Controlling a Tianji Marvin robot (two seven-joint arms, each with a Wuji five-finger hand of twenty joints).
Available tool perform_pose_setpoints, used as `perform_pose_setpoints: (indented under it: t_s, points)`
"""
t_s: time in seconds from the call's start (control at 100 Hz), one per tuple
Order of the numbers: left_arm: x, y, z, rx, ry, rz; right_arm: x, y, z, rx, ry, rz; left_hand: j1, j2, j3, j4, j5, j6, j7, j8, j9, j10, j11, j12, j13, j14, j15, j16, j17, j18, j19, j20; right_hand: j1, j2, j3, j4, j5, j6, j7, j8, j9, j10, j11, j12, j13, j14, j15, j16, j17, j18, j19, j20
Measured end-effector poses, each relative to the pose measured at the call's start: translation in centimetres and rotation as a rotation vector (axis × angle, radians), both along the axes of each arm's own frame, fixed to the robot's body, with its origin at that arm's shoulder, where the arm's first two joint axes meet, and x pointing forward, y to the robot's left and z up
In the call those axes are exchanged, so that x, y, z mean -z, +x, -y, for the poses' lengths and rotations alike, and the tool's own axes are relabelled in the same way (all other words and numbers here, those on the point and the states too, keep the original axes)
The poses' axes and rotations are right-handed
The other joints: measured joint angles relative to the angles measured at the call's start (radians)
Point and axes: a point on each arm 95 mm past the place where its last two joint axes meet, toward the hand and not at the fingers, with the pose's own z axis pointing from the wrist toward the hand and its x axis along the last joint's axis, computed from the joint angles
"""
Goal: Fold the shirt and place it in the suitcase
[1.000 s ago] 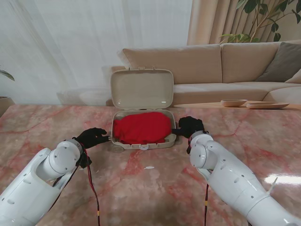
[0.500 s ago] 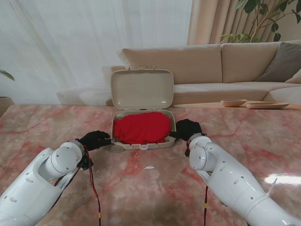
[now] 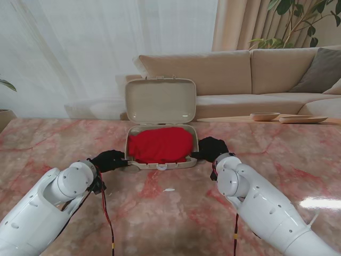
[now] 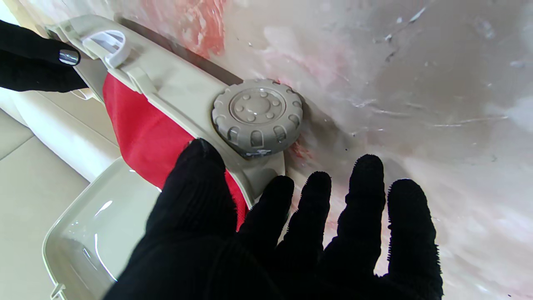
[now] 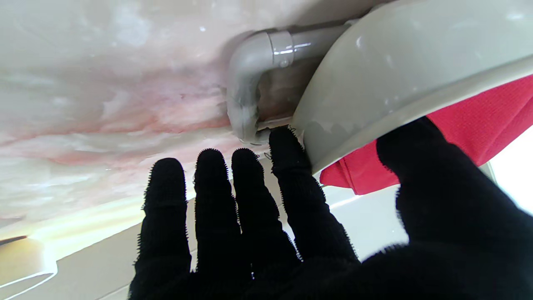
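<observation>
With the folded red shirt [image 3: 160, 144] already lying inside the open suitcase [image 3: 161, 100] on the table [image 3: 170, 213], the left robot hand [image 3: 110, 159] and right robot hand [image 3: 210, 148], fingers spread and gripping nothing, flank its base, apparently to steady it.

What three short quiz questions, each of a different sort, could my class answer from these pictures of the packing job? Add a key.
1. True or false: the suitcase lid is shut.
2. Multiple choice: where is the red shirt? A) spread on the table B) inside the suitcase C) on the sofa
3. Fill in: the left hand and the right hand sit at opposite ___ of the suitcase.

Key: 1 false, the lid stands open. 2 B. 3 sides; both hands have fingers spread and grip nothing, with each thumb at the rim over the shirt.
</observation>
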Motion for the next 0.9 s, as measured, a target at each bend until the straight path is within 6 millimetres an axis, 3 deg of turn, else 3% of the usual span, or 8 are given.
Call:
perform_pose_setpoints:
  t_s: [0.34, 0.9]
  points:
    - [0.2, -0.4, 0.1, 0.023, -0.002, 0.011, -0.2, -1.4, 0.3, -0.053, -0.017, -0.009, 0.000, 0.000, 0.000, 0.000, -0.006, 0.038, -0.003, -0.001, 0.000, 0.010, 0.000, -0.002, -0.010, 0.000, 0.000, 0.000, 0.000, 0.000, 0.000, 0.000, -0.002, 0.015, 0.000, 0.000, 0.005, 0.039, 0.016, 0.000, 0.000, 0.000, 0.000, 0.000, 0.000, 0.000, -0.008, 0.000, 0.004, 0.000, 0.000, 0.000]
    - [0.1, -2.9, 0.6, 0.097, 0.022, 0.015, -0.6, -5.1, 1.3, -0.121, -0.033, -0.023, 0.000, 0.000, 0.000, 0.000, -0.008, 0.080, -0.003, -0.001, 0.000, 0.013, 0.000, -0.002, -0.010, 0.000, 0.000, 0.000, 0.000, 0.000, 0.000, 0.007, 0.001, 0.026, -0.023, 0.000, 0.018, 0.099, 0.028, 0.000, 0.000, 0.000, -0.024, 0.000, 0.000, 0.000, -0.024, 0.000, 0.006, 0.001, -0.001, 0.000]
